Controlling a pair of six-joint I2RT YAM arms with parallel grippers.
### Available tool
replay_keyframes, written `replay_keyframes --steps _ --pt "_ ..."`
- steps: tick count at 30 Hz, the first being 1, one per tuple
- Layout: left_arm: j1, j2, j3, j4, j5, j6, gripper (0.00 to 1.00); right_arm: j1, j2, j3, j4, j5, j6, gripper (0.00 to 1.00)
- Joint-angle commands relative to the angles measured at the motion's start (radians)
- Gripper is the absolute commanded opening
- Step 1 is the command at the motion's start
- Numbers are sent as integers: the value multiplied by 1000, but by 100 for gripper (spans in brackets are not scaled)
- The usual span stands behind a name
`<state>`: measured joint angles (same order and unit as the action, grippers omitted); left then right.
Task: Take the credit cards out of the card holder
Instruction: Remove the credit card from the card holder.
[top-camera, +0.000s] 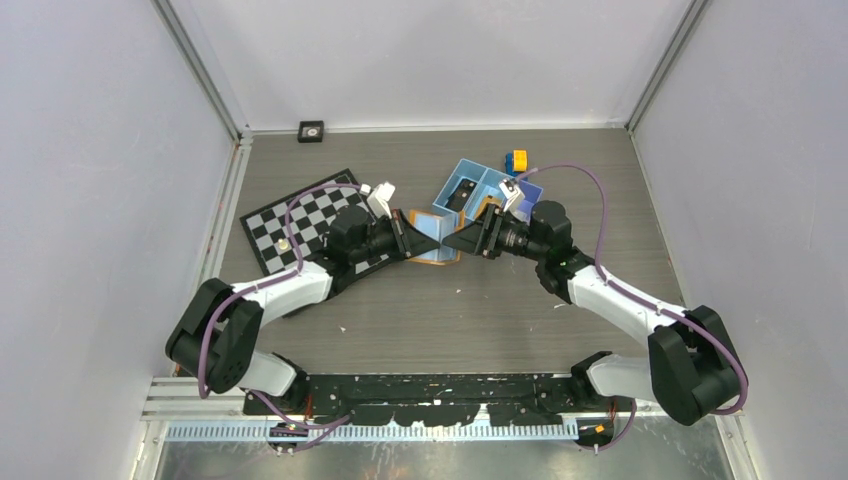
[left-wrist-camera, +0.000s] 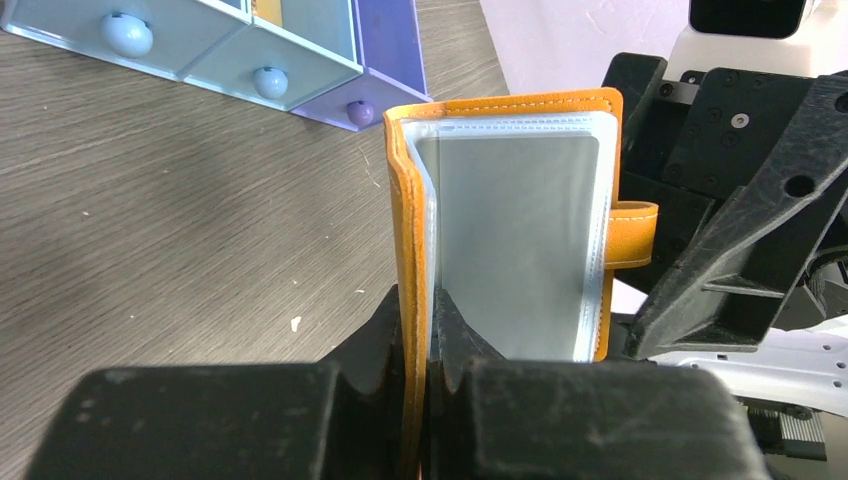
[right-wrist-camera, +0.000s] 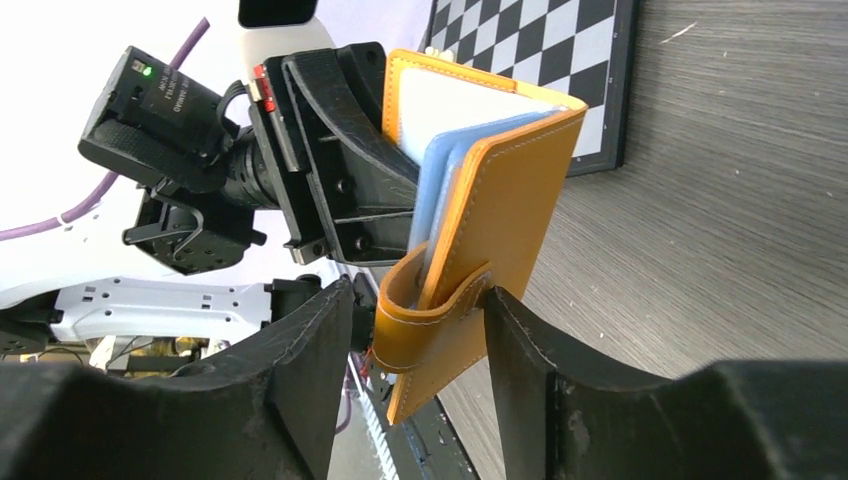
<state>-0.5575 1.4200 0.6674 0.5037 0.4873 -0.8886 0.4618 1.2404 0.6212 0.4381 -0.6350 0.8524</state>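
Pinching light, bendy card holder (left-wrist-camera: 500, 250) tight at 6 o'clock with left gripper (left-wrist-camera: 420, 325); cupping the tab (right-wrist-camera: 425, 330) with right gripper (right-wrist-camera: 415, 300), jaws half spread, squeeze unclear; best held by covers.

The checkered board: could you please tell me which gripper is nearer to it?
Left. The left gripper sits just past the checkered board's right edge, clamped on the card holder; the right gripper is farther right, on the holder's other side.

No readable text or numbers.
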Motion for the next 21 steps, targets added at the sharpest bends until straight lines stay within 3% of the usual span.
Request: replay_keyframes --steps 1,6,10,14,17,21 --pt "-8 -50 23 24 -12 13 0 6 -25 49 -13 23 -33 49" --pt "-8 -42 28 21 -10 14 0 6 -15 40 51 -9 0 39" --pt "-8 -33 29 26 -4 12 0 6 -24 43 30 0 -6 21" --pt "-8 -30 30 28 4 10 0 6 -22 43 42 -8 0 22" --pt "-8 -22 31 32 13 6 0 5 -24 41 50 -11 4 16" --pt "-9 7 36 52 29 -10 0 6 -24 30 92 -26 21 22"
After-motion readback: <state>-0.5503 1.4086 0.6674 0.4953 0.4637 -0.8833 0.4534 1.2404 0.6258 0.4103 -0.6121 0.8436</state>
